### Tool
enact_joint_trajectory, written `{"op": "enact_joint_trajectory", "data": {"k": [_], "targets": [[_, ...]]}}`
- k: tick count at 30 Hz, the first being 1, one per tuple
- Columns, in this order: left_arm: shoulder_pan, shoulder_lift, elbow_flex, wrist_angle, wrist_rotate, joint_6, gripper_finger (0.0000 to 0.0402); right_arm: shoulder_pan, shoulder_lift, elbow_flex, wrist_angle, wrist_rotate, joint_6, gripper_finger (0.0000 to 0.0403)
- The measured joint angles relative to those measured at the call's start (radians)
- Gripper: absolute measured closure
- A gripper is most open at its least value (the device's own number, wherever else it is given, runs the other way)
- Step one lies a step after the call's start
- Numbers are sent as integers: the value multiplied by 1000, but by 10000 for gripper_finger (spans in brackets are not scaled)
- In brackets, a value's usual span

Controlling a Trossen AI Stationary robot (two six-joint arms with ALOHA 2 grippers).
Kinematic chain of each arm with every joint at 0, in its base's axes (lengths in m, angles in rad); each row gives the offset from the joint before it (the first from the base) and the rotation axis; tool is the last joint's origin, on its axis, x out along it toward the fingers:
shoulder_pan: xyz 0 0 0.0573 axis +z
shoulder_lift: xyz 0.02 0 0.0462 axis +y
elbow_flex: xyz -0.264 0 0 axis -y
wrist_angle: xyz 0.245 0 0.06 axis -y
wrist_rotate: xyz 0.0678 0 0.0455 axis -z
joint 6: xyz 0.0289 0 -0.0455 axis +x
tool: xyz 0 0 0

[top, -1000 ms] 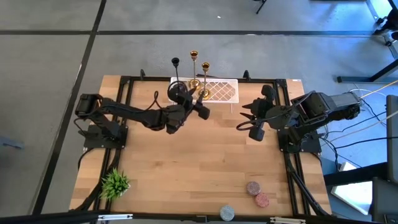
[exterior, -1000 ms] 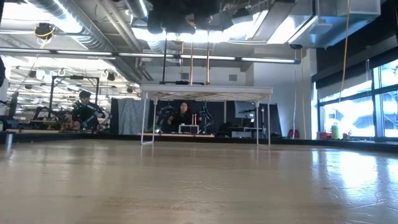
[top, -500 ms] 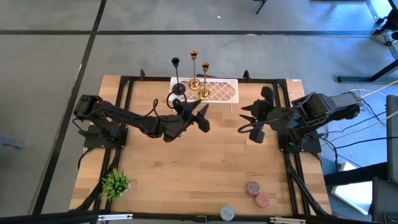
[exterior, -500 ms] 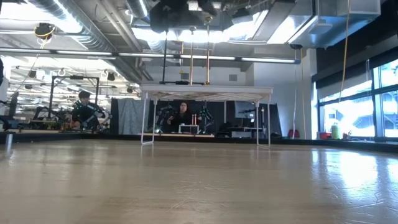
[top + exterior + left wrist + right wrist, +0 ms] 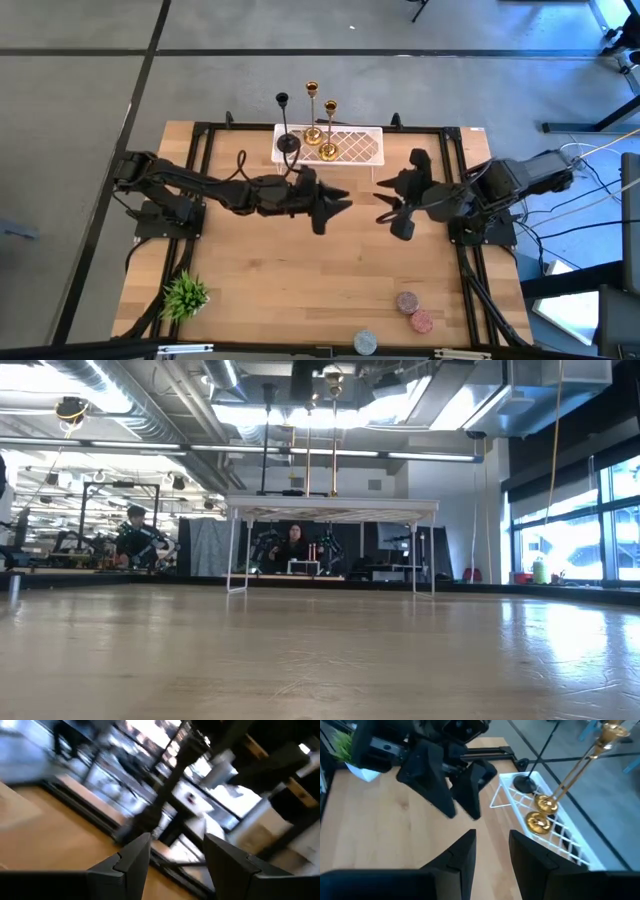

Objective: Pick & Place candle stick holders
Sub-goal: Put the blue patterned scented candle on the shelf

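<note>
Three candle stick holders stand by their round bases on a white wire rack (image 5: 358, 148) at the table's far edge: a black one (image 5: 287, 140) and two gold ones (image 5: 313, 133) (image 5: 328, 150). In the right wrist view the black base (image 5: 524, 783) and the gold bases (image 5: 545, 802) sit side by side. My left gripper (image 5: 335, 210) hangs open over the table's middle, near side of the rack, pointing toward the right arm, with nothing between its fingers (image 5: 175, 845). My right gripper (image 5: 383, 200) faces it, open and empty (image 5: 492, 837).
A small green plant (image 5: 185, 295) stands at the near left corner. Three small round things (image 5: 407, 302) (image 5: 421, 321) (image 5: 365, 343) lie near the front right. Black frame rails (image 5: 205, 150) run along the table's sides. Bare wood lies between the grippers and the near edge.
My left gripper has drawn away from the black holder's base toward the table's right and near side, rolling its wrist until it points level at the right arm. Its fingers stay open. My right gripper has shifted a little toward the table's middle. The holders stand still on the rack.
</note>
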Motion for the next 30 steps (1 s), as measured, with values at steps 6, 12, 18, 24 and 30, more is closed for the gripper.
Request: {"op": "enact_joint_trajectory", "data": {"k": [6,12,18,24,30], "targets": [[11,-57,-1,-99,254,-57,222,28,55,0,31,12,134,284],[-19,-133,-1,-295,385,-59,222,62,117,0,59,23,322,284],[-82,-171,0,-478,375,1,222,110,161,0,65,23,466,284],[-162,-175,-1,-616,313,16,222,165,183,0,66,-28,581,284],[-234,-175,-1,-715,169,33,222,230,184,0,26,-207,713,283]]}}
